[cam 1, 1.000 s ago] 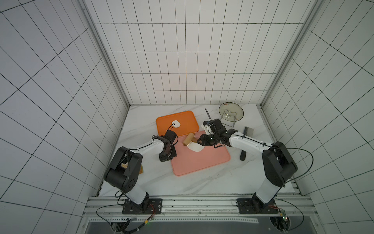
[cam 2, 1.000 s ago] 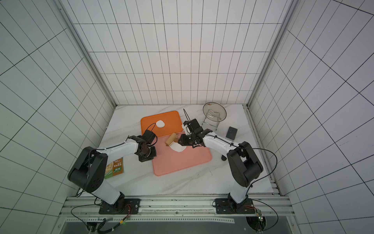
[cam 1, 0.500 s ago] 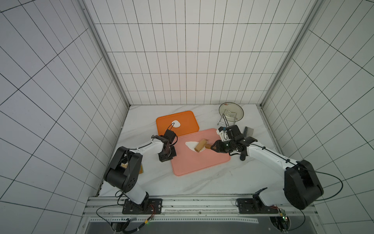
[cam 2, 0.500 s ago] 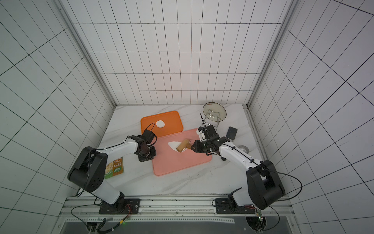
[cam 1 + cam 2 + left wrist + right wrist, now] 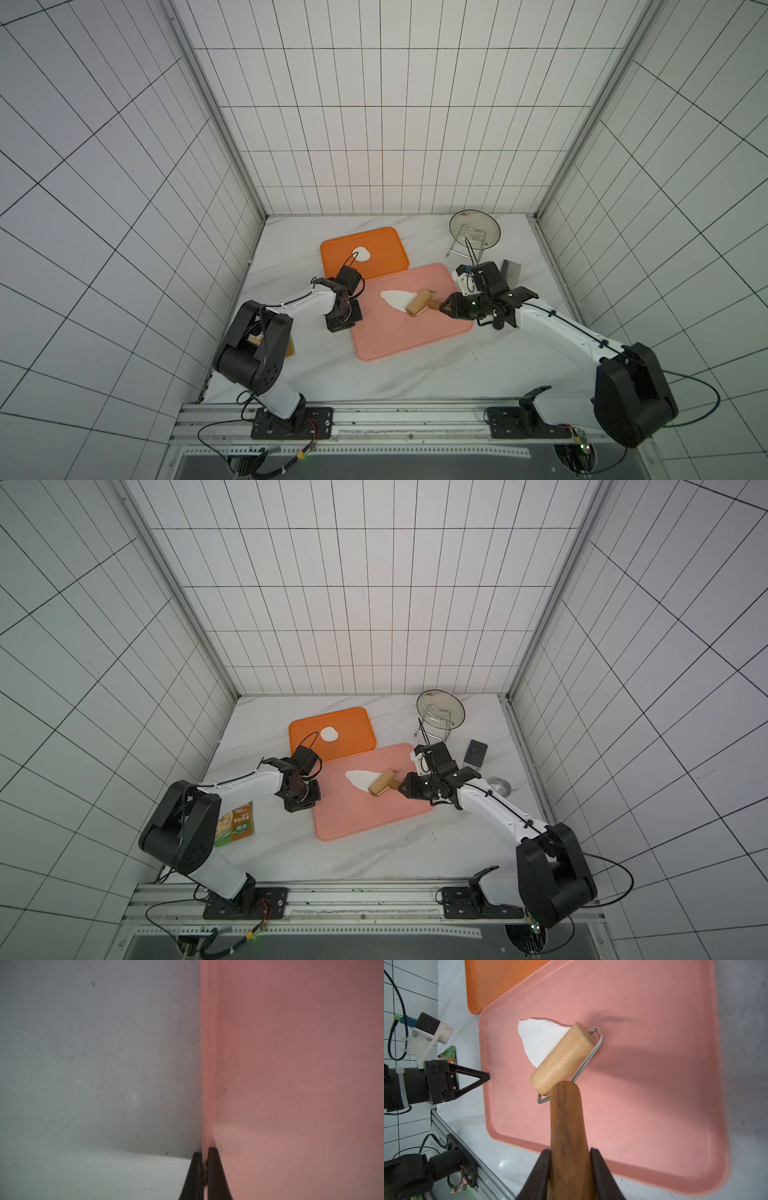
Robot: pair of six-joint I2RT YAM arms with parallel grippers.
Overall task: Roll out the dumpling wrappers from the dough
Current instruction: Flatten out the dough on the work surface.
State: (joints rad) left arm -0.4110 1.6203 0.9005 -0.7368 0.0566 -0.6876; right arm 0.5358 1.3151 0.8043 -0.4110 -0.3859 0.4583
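One thin, uneven sheet of dough (image 5: pixel 395 297) (image 5: pixel 359 777) (image 5: pixel 538 1040) lies inside the pink tray (image 5: pixel 407 345), towards its far side and left of centre. Part of the sheet is hidden beneath the wooden roller (image 5: pixel 419 308) resting on it. The roller's dark handle is clamped between the fingers of the right claw (image 5: pixel 570 1152), at the tray's right side, and the handle's rear end is cut off in the right wrist view. The left claw (image 5: pixel 204 1153) is pinched closed on the tray's left rim, with only its fingertips showing in its own blurred wrist view. The orange tray (image 5: pixel 386 245) meets the pink tray's far-left corner. A small white piece (image 5: pixel 361 254) sits on it, too small to tell lump from disc. Beyond the pink tray's right side, a steel ring (image 5: pixel 498 786) shows in a top view, close beside the right arm.
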